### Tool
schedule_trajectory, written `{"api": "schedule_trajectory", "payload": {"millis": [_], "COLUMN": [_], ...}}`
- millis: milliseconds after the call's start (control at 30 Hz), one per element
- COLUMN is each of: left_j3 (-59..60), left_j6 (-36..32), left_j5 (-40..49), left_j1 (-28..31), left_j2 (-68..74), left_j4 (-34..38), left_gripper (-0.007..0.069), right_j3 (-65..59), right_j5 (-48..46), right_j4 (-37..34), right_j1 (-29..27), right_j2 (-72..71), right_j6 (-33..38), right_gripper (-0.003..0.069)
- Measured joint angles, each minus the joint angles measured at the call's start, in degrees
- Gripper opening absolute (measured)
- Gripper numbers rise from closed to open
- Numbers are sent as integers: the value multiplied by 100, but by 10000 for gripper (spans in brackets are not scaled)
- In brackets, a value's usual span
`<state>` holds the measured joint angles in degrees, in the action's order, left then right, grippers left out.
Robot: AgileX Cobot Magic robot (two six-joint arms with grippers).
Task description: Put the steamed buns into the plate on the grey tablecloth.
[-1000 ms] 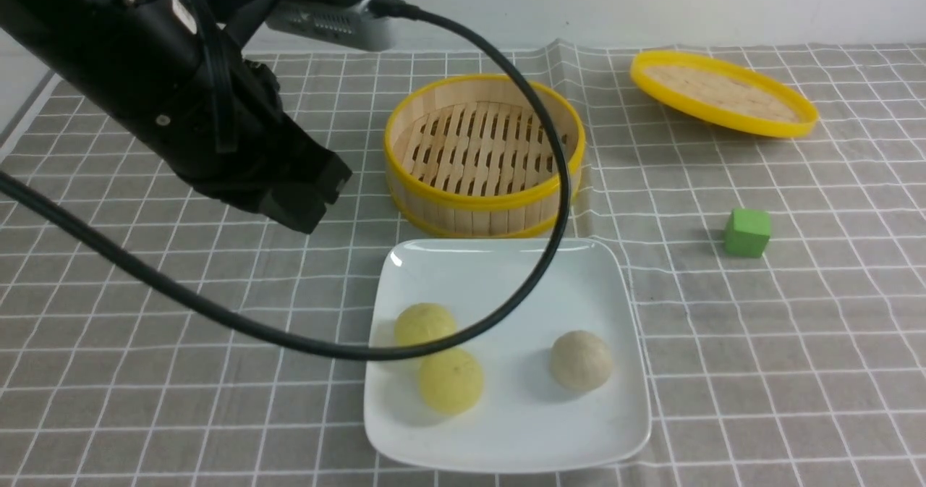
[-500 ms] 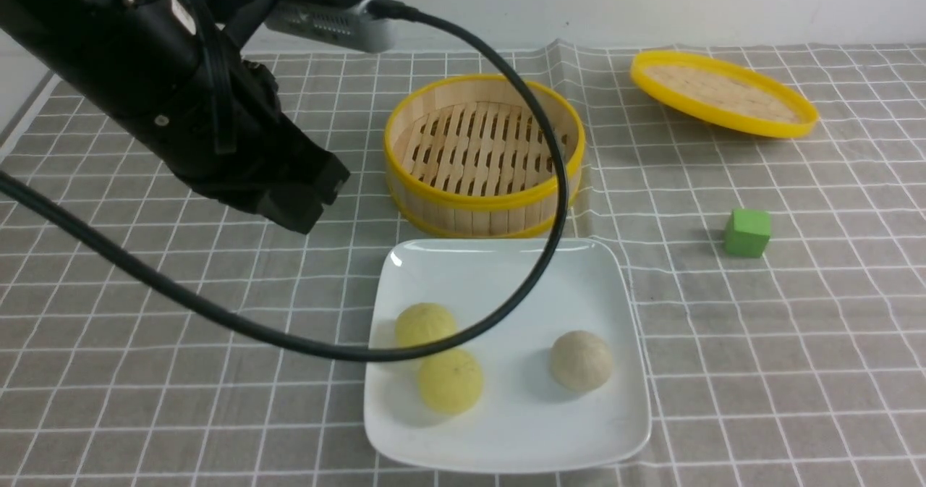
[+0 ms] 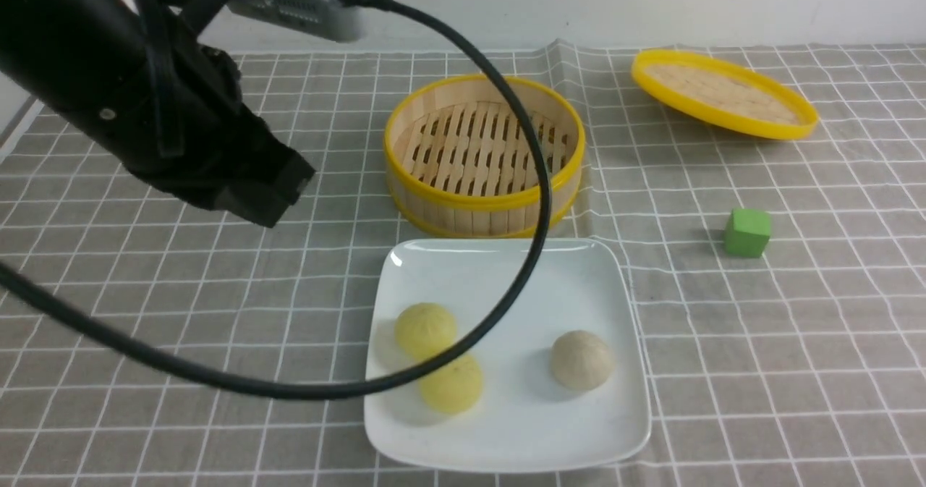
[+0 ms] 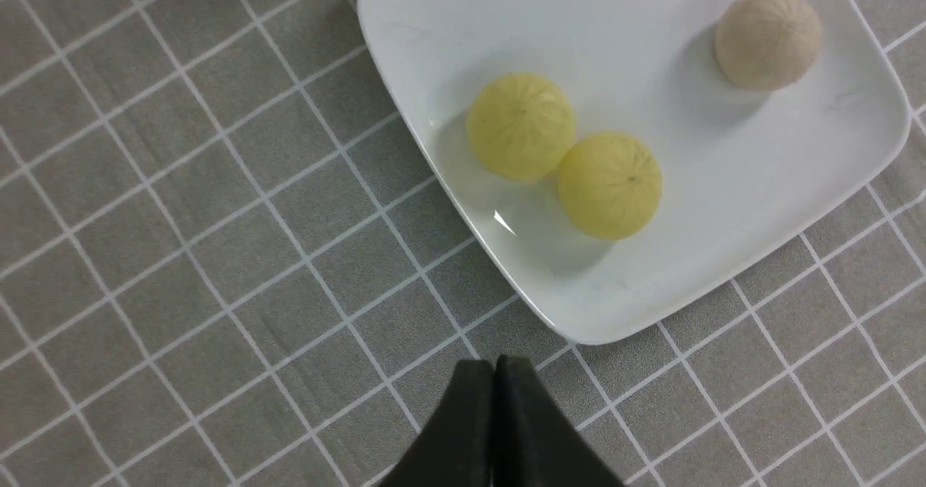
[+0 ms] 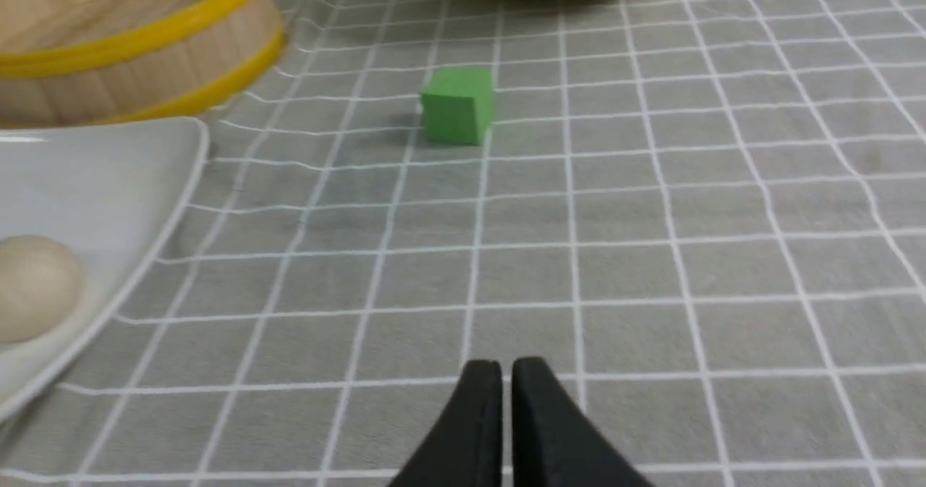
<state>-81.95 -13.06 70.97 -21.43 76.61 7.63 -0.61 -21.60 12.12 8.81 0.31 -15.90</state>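
Observation:
The white square plate [image 3: 499, 284] lies on the grey gridded tablecloth [image 3: 759, 342]. In it sit two pale yellow buns [image 3: 425, 326] [image 3: 452, 384], touching, and one beige bun [image 3: 581, 360] apart to the right. The left wrist view shows the plate [image 4: 759, 183] and all three buns [image 4: 521, 125] [image 4: 609, 184] [image 4: 768, 38]. My left gripper [image 4: 494, 364] is shut and empty, raised over the cloth left of the plate; in the front view it [image 3: 257, 197] is at upper left. My right gripper [image 5: 506, 367] is shut and empty, low over the cloth right of the plate [image 5: 108, 176]; the front view does not show it.
An empty yellow-rimmed bamboo steamer [image 3: 483, 155] stands just behind the plate. Its flat lid [image 3: 723, 93] lies tilted at the back right. A green cube [image 3: 747, 231] sits right of the plate. My left arm's black cable [image 3: 506, 118] loops over the steamer and plate.
My left arm and gripper have drawn back to the left and slightly up, away from the plate; the cable loop followed. The buns and plate have not moved.

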Motion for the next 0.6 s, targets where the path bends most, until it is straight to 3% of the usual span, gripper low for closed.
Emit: {"api": "schedule_trajectory", "payload": {"millis": [267, 500, 600], "left_j3": [0, 468, 1190], "left_j6": [501, 799, 972], "left_j5": [0, 0, 0], "left_j1": [0, 0, 0], "left_j2": [-1410, -2830, -3701], "left_j4": [-466, -637, -637], "left_gripper": [17, 19, 20], "right_j3": [-18, -18, -18], "right_j5": [-37, -39, -43], "right_j4": [-253, -261, -261], "right_j1": [-746, -857, -857], "right_j2": [-86, -86, -86], "right_j6": [0, 0, 0], "right_gripper": [54, 63, 67]}}
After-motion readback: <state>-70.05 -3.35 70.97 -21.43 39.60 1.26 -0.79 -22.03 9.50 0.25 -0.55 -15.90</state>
